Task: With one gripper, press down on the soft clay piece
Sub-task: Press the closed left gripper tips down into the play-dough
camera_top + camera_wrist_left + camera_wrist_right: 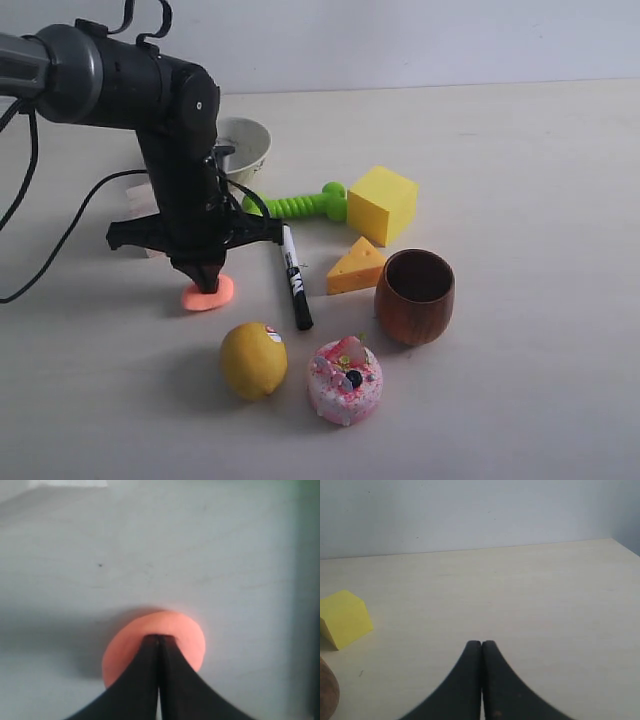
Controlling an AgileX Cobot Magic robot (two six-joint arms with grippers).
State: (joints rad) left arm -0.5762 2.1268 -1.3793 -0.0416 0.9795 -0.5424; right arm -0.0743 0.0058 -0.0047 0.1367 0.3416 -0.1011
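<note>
The soft clay piece (209, 295) is a small salmon-orange blob on the table, left of the black marker. My left gripper (204, 281) points straight down with its shut tip sunk into the top of the clay. In the left wrist view the clay (175, 630) spreads as a flat oval around the closed left gripper (160, 638), which touches its middle. My right gripper (481, 643) is shut and empty above bare table; it is out of the exterior view.
Around the clay lie a yellow lemon (253, 360), a black marker (295, 276), a pink doughnut (345, 381), a cheese wedge (355, 267), a brown wooden cup (414, 296), a yellow cube (381, 203), a green toy (295, 205) and a white bowl (247, 145).
</note>
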